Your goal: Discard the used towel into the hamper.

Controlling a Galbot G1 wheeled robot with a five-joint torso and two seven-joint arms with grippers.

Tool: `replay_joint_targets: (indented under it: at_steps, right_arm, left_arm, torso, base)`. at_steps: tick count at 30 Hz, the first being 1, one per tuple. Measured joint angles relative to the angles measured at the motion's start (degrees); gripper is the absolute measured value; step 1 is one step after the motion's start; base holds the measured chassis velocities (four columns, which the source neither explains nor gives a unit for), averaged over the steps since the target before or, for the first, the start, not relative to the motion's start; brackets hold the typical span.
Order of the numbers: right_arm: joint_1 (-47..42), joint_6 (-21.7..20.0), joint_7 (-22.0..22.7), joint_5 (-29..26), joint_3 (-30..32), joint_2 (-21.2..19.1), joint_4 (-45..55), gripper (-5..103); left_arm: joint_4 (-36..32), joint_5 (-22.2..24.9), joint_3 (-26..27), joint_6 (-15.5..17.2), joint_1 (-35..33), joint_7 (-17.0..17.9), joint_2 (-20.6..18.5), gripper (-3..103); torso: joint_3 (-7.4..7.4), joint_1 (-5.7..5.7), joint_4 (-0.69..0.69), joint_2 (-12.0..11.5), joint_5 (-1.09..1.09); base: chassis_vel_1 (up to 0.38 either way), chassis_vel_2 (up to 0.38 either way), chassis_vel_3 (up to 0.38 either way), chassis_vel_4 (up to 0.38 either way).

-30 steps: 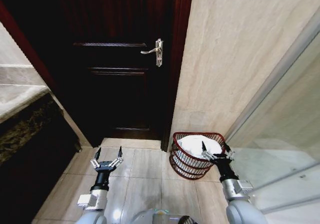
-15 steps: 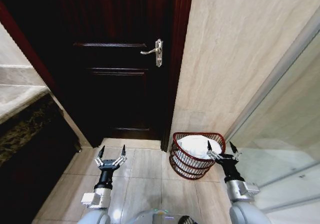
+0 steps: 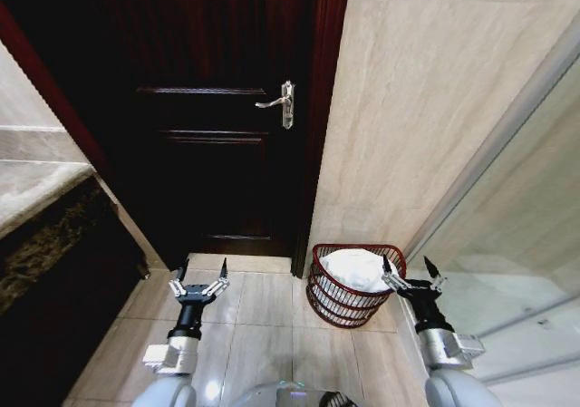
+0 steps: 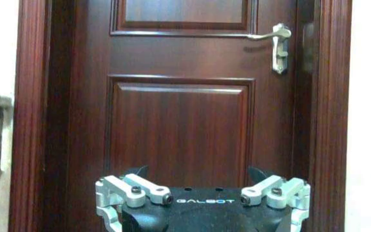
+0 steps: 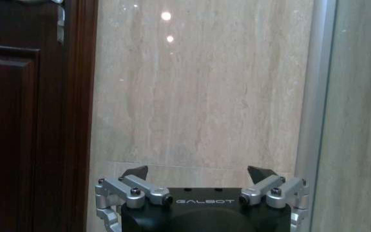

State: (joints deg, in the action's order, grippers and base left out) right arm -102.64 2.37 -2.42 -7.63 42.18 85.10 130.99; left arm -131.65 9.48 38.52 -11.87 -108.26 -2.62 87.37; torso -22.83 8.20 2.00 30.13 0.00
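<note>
In the lower middle of the head view we see the hamper (image 3: 354, 285), a small round basket of dark red-brown openwork with thin bars curving down tapered sides and a wavy rim. It stands on the pale floor tiles (image 3: 263, 307), close to the foot of the beige stone wall (image 3: 426, 108) and just right of the dark wooden door (image 3: 217, 144). Through its bars we can make out the light floor and the white cloth inside.

The towel (image 3: 355, 267) lies in the hamper as a white, softly crumpled mound, rising about level with the rim and filling most of the opening.

Our right gripper (image 3: 406, 271) sits in the lower right of the frame, just beside the hamper's right rim, with its two dark pointed fingers spread apart and nothing between them. In the right wrist view we see the same gripper (image 5: 198, 170) at the bottom edge, its tips wide apart against the stone wall.

Our left gripper (image 3: 201, 276) hovers over the floor tiles in the lower left, well apart from the hamper, fingers likewise spread and empty. In the left wrist view it (image 4: 198, 170) faces the panelled door, with the silver door handle (image 4: 276, 43) in the upper right of that frame.
</note>
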Motion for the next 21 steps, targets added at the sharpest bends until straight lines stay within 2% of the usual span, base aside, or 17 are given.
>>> replay_joint_targets:
  at_steps: [11,21]
  right_arm:
    - [-0.16,0.66,-0.08,3.16,-4.01,3.30,0.39,100]
    - [0.02,0.79,-0.01,3.40,-4.09,3.38,0.81,100]
  left_arm:
    - [-2.33,0.37,1.31,1.98,-0.08,0.96,-1.60,100]
    - [-4.48,-0.45,1.01,3.50,-0.22,1.63,-1.36,100]
  torso:
    - [-1.57,1.06,0.00,2.63,-0.01]
    - [-3.04,2.05,0.00,5.09,0.00]
  base:
    - [0.000,0.000,0.000,0.000]
    - [0.000,0.000,0.000,0.000]
